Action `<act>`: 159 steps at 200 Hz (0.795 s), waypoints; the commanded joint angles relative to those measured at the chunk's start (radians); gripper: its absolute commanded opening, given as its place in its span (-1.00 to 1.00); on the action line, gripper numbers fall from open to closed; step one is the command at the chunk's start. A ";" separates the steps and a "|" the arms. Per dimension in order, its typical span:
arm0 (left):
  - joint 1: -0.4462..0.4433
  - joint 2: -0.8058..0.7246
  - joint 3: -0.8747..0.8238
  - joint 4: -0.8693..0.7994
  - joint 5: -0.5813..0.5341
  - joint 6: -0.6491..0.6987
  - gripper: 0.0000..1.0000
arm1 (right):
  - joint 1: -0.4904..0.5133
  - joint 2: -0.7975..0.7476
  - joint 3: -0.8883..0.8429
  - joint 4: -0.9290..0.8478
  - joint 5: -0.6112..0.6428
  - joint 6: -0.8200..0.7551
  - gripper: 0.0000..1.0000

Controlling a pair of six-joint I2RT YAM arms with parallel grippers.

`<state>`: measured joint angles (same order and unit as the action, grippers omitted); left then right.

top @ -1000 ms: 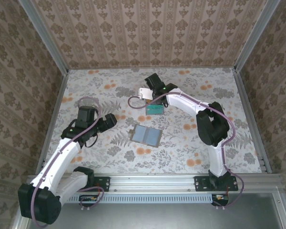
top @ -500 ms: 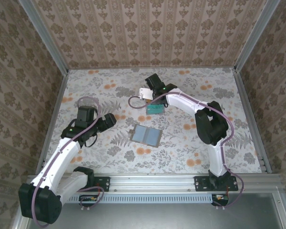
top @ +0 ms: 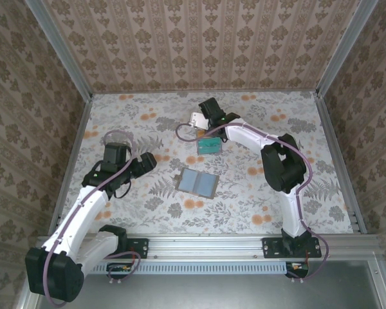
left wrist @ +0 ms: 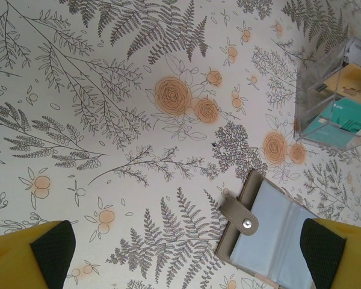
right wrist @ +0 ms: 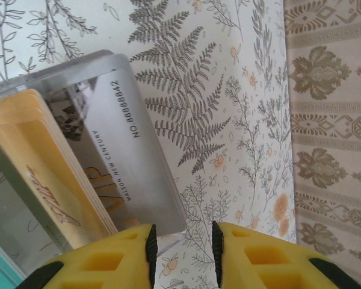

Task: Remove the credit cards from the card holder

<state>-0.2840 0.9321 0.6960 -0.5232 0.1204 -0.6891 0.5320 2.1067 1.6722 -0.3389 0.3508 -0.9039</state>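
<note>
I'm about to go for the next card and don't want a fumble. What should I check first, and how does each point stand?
1. Right gripper open: ok, jaws apart.
2. Silver card free of right gripper: cannot tell, its corner sits at the jaws.
3. Silver card settled in box: cannot tell, it leans by the orange cards.
4. Wallet lying open: ok.
5. Cards left in wallet: cannot tell.
6. Left gripper open: ok.

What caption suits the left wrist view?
Left pincer open above the floral table, the card holder lying open, a clear box of cards beyond.
</note>
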 commanded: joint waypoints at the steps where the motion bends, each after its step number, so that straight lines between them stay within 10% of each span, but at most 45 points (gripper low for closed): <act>1: 0.011 0.016 0.001 0.028 0.023 -0.005 1.00 | -0.004 -0.050 0.018 0.015 0.028 0.082 -0.30; 99: -0.006 0.139 0.015 0.091 0.136 0.016 1.00 | 0.028 -0.437 -0.218 -0.156 -0.112 0.747 -0.21; 159: -0.147 0.267 0.072 0.139 0.227 0.016 0.63 | 0.104 -0.648 -0.532 -0.208 -0.325 1.295 -0.30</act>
<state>-0.3737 1.1477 0.7143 -0.4217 0.2798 -0.6815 0.6014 1.5078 1.2423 -0.4870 0.1432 0.0944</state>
